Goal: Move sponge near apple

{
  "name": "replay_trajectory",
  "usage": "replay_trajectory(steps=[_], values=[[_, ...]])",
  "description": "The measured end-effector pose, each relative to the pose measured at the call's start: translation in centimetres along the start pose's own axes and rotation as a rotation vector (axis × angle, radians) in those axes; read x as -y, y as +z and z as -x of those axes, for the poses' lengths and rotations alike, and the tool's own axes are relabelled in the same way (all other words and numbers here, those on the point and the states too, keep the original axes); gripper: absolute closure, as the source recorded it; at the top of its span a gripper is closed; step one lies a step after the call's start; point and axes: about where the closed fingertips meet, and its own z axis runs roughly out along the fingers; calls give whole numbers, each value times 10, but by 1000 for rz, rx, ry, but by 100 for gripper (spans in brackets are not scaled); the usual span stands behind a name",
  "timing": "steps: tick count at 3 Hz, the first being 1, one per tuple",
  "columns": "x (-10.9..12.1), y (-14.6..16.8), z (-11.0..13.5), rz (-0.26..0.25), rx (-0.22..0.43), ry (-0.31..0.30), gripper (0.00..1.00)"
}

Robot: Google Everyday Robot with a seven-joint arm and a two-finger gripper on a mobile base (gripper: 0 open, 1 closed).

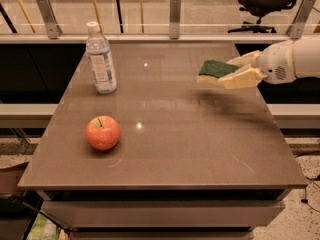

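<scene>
The sponge [215, 70] has a dark green top over pale yellow foam. My gripper [235, 72] is shut on it and holds it in the air above the right rear part of the table, coming in from the right. The apple [102, 132] is red-orange with a short stem. It sits on the brown table [165, 149] at the front left, far to the left of and nearer than the sponge.
A clear plastic water bottle [100, 59] with a white cap stands upright at the back left of the table. A glass railing with metal posts [174, 16] runs behind the table. An office chair [262, 4] stands at the far right.
</scene>
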Motion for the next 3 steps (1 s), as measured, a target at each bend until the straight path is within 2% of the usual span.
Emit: replay_trajectory(steps=[1,3], values=[[-26,2,-2,5,-14,-12,100],[-77,16,-12,79,-25,-52,100]])
